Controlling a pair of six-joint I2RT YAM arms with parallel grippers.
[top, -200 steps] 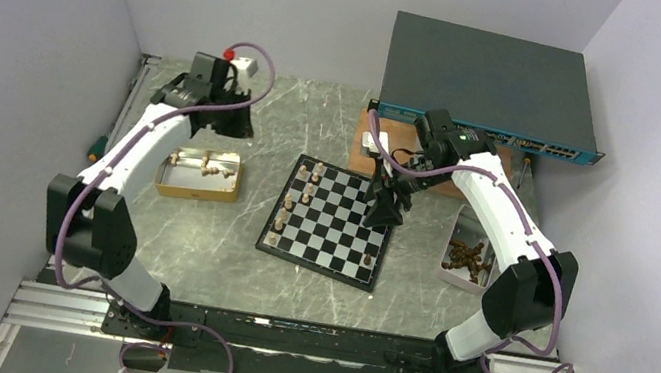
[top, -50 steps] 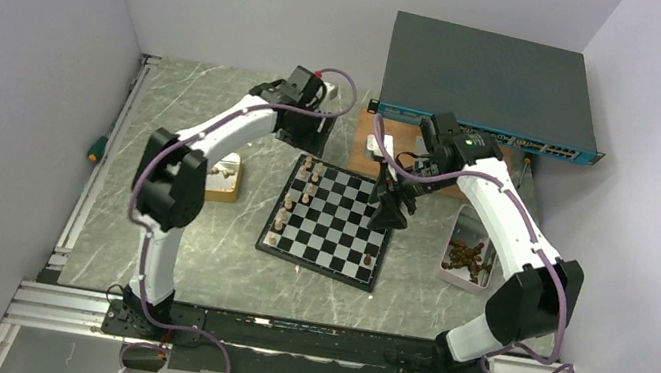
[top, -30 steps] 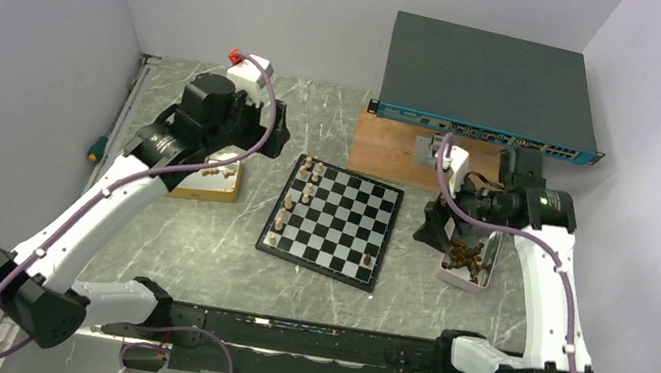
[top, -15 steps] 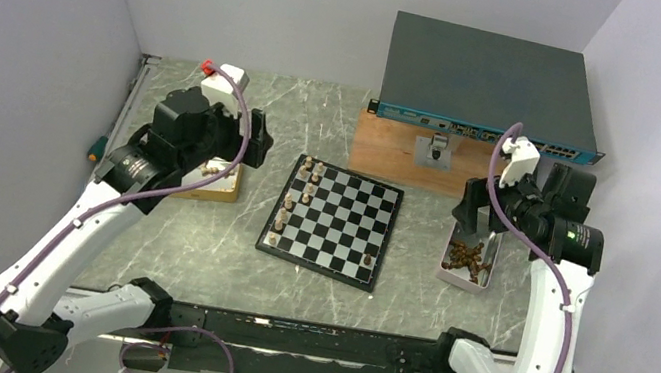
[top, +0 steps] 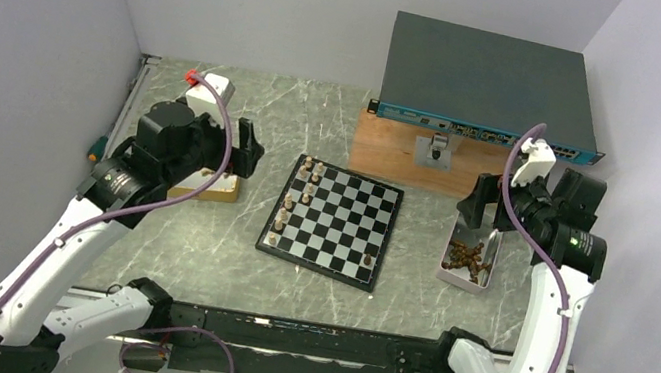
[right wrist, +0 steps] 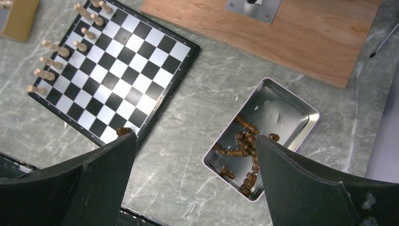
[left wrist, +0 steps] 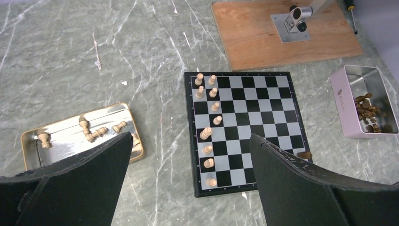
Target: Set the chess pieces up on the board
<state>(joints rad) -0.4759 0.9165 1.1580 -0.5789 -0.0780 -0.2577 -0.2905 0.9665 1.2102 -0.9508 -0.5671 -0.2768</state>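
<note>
Both arms have drawn back from the board [top: 333,222]: the left claw [left wrist: 190,137] now hangs spread wide, holding nothing, above the gold tin [top: 209,193] near the bench's [top: 214,253] left edge. The right claw [right wrist: 195,137] hangs equally spread above the pink tin [right wrist: 282,113] of dark chess pieces [right wrist: 244,141] near the right edge. The board lies mid-bench, well apart from both tins, with light chess pieces [top: 289,203] lined along its left edge and one dark piece [top: 367,259] at its near right corner.
</note>
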